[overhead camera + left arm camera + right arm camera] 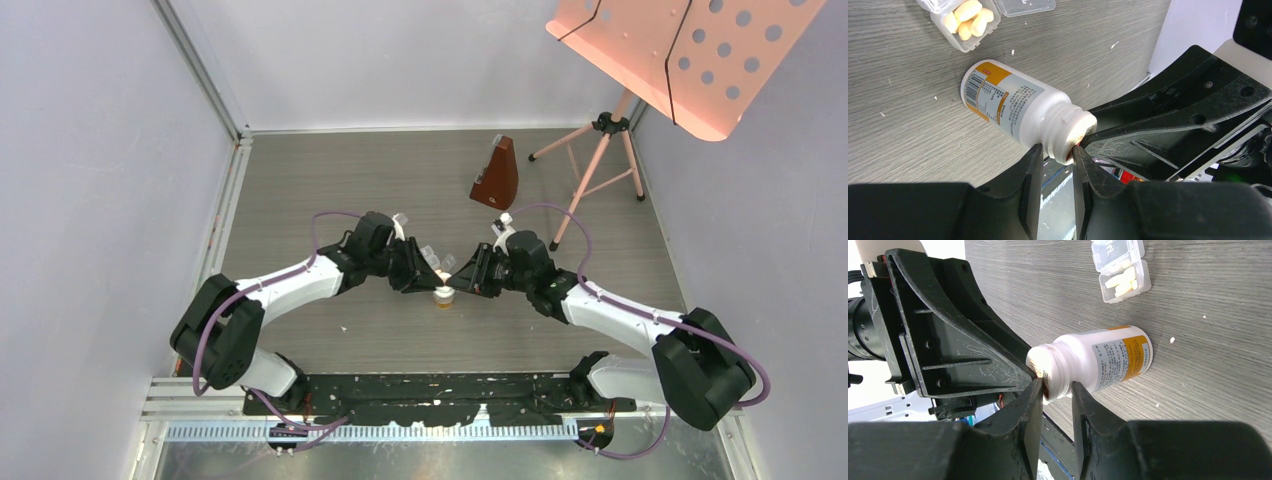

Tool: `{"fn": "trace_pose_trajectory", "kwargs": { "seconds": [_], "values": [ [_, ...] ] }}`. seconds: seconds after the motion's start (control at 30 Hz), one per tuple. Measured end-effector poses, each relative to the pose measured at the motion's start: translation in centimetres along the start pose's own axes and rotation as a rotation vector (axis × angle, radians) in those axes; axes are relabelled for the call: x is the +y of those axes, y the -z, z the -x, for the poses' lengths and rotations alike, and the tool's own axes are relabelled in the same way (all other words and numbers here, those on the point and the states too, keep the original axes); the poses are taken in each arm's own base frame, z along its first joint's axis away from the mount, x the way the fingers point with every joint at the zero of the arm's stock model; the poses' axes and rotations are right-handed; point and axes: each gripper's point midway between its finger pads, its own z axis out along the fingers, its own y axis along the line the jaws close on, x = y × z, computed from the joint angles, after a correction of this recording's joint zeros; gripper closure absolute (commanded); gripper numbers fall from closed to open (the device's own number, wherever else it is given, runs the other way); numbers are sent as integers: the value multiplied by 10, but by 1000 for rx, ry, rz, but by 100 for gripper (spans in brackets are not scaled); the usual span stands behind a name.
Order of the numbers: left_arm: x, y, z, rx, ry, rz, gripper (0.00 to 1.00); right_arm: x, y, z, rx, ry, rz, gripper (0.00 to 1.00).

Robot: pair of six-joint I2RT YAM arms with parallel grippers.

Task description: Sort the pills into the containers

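Both my grippers on the pill bottle [442, 295], mid-table.
Left gripper [1058, 150]: jaws nearly together, nipping the bottle's mouth rim. Right gripper [1057, 387]: jaws narrow, clamped on the neck from the other side. The bottle is white with an orange label, base toward the table [330, 180]. The table is grey wood-grain with white crumbs [1013, 51] scattered around. The container [968, 46] sits at 12 o'clock from the bottle, just beyond it, with one lid flipped open. The pills [968, 17] are pale yellow and piled in that open compartment. I can't tell what's in the other compartments. A brown metronome [497, 175] stands at 1 o'clock. A pink music stand [690, 60] is at 2 o'clock in the far right corner, its tripod feet on the table. Plain pale walls [100, 200] enclose the left, back and right.
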Motion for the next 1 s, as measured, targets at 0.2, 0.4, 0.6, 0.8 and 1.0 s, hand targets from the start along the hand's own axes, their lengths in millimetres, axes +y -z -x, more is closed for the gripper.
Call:
{"fn": "trace_pose_trajectory", "kwargs": {
  "seconds": [0.2, 0.4, 0.6, 0.8, 1.0],
  "values": [
    [1, 0, 0, 1, 1, 2, 79, 4, 2, 3, 2, 1, 0, 87],
    [0, 0, 0, -1, 0, 1, 79, 3, 4, 5, 9, -24, 19, 95],
    [0, -1, 0, 0, -1, 0, 82, 0, 4, 3, -12, -70, 98, 95],
    [1, -1, 1, 2, 4, -3, 89, -3, 0, 2, -17, -108, 164, 95],
    [2, -1, 3, 0, 9, -4, 95, -3, -2, 3, -25, -117, 201, 95]
  ]
}}
